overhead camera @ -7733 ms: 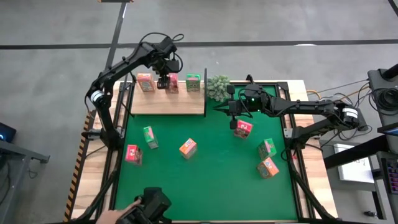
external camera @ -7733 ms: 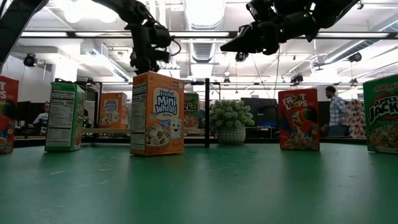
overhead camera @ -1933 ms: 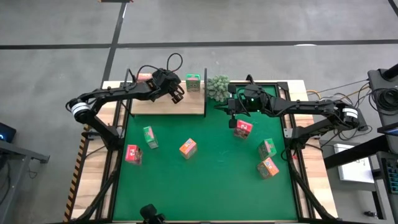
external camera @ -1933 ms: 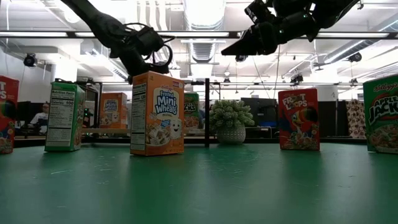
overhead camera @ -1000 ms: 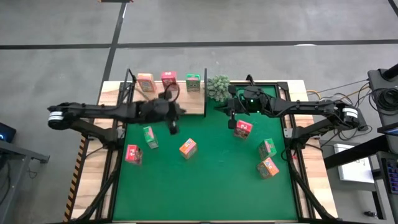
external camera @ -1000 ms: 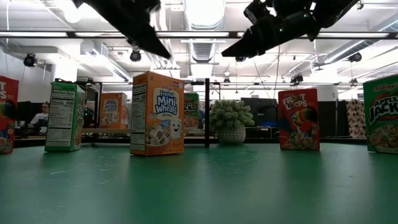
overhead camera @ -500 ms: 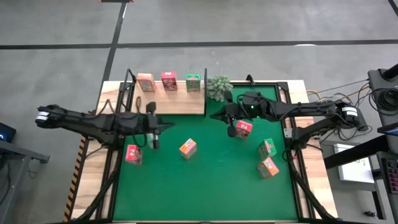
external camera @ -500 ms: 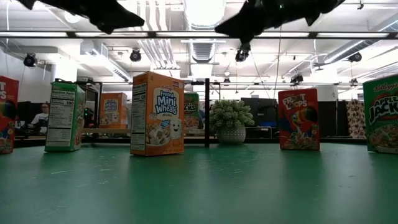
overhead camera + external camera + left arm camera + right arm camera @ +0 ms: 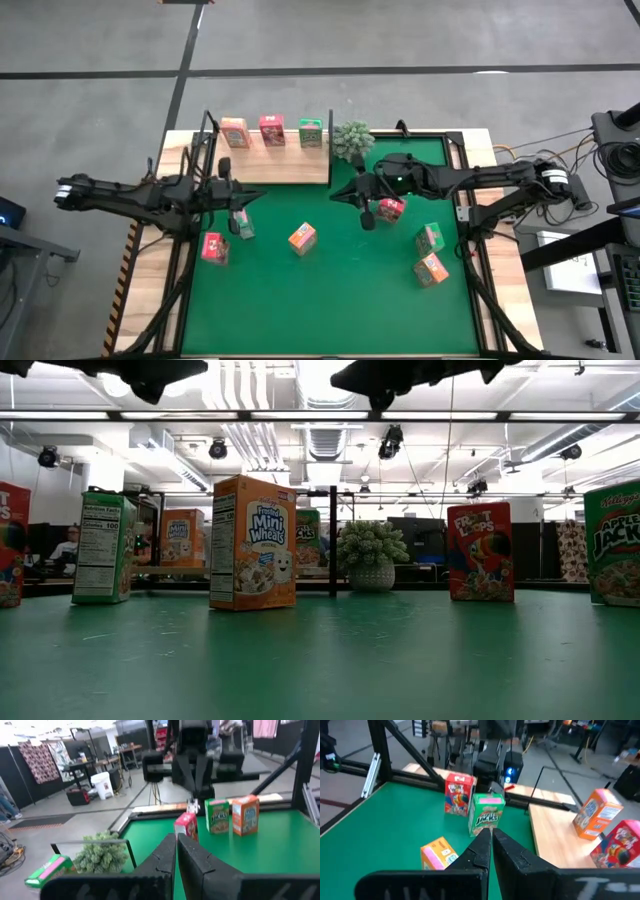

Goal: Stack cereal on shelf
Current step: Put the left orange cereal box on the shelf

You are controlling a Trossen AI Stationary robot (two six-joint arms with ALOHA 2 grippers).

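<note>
The shelf (image 9: 270, 165) lies at the far left of the table. On its far edge stand three cereal boxes: orange (image 9: 234, 132), pink-red (image 9: 271, 130) and green (image 9: 311, 132). Several more stand on the green mat: green (image 9: 240, 220), pink-red (image 9: 212, 247), orange (image 9: 302, 238), pink-red (image 9: 390, 208), green (image 9: 430, 238) and orange (image 9: 432, 268). My left gripper (image 9: 248, 198) hovers shut just off the shelf's near edge, above the left green box. My right gripper (image 9: 366, 217) hovers shut beside the middle pink-red box (image 9: 186, 825). Each wrist view shows its own fingers together, left (image 9: 176, 851) and right (image 9: 490, 842).
A bushy potted plant (image 9: 350, 138) stands at the shelf's right end, by a thin black upright (image 9: 332, 540). Black frame rails (image 9: 185, 250) run along the mat's left and right sides. The mat's near edge holds no boxes.
My left gripper has swung from above the shelf toward the table's near edge, and now hangs over the left green box. My right gripper has gone toward the near edge and a little left, past the middle pink-red box. No box has moved.
</note>
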